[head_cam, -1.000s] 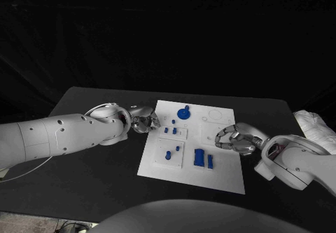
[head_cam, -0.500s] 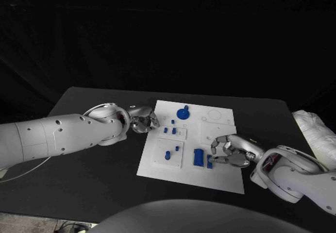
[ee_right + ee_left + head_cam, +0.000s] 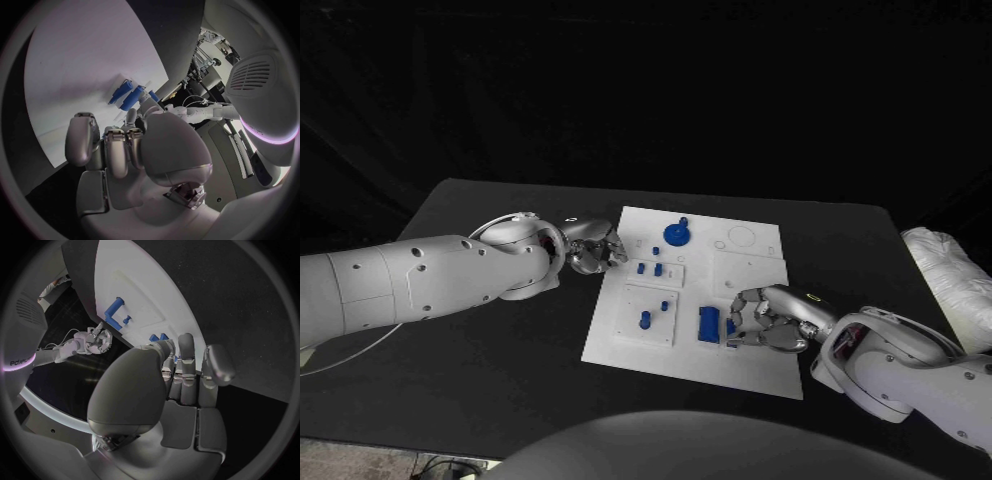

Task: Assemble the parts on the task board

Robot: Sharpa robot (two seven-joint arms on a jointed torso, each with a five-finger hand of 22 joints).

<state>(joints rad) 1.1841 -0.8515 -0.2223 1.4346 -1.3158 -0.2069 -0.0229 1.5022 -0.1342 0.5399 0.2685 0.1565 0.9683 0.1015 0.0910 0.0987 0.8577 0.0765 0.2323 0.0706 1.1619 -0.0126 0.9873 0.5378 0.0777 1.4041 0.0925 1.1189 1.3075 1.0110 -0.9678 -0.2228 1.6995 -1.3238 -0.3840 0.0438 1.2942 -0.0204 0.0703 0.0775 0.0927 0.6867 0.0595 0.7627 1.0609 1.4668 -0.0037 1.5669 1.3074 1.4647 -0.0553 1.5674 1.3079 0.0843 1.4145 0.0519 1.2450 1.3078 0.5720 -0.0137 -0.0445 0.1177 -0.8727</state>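
From the head view, my right hand hangs over the near right part of the task board on the black table, fingers curled above the two upright blue parts — whether it grips one I cannot tell — while my left hand sits curled at the board's left edge, holding nothing. In my left wrist view, the fingers lie together just beside the small blue pegs. In my right wrist view, the curled fingers sit by the blue parts.

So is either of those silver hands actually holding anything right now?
Not that the pictures show. The left hand rests curled beside the task board, holding nothing. The right hand sits over the blue parts; whether it grips one cannot be told.
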